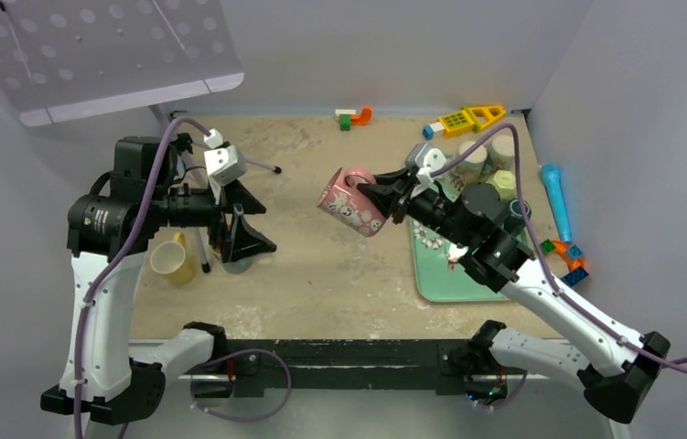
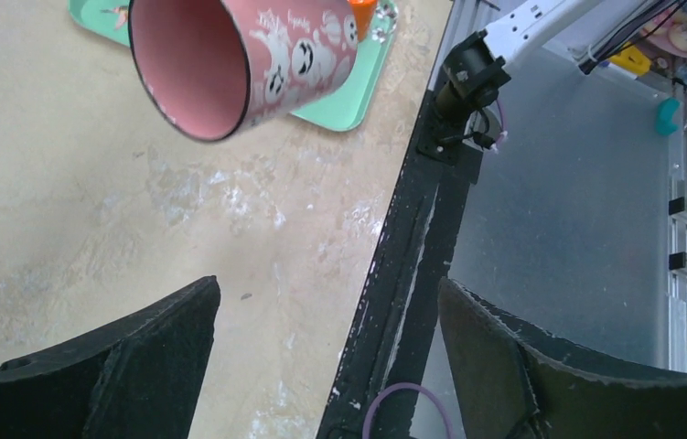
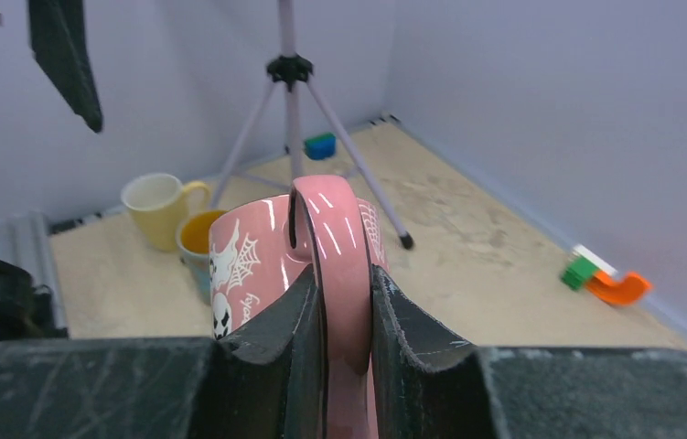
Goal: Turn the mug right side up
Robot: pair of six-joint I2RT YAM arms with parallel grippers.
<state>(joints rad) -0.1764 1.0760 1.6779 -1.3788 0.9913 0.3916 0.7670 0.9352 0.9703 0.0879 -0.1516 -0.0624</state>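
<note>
The pink mug [image 1: 350, 201] with white ghost prints hangs tilted in the air over the middle of the table. My right gripper [image 1: 378, 197] is shut on its handle [image 3: 338, 229], with the mug body [image 3: 248, 256] to the left of the jaws in the right wrist view. The mug's open mouth [image 2: 188, 69] faces my left wrist camera. My left gripper [image 1: 243, 219] is open and empty, off to the left of the mug; its fingers [image 2: 152, 343] frame bare table and the front rail.
A yellow mug [image 1: 173, 259] and a teal mug with an orange inside [image 3: 195, 240] stand at the left. A small tripod [image 3: 289, 73] stands behind. A green tray [image 1: 445, 279] with cups lies at the right. Toys [image 1: 355, 116] and a blue microphone [image 1: 556, 197] lie near the walls.
</note>
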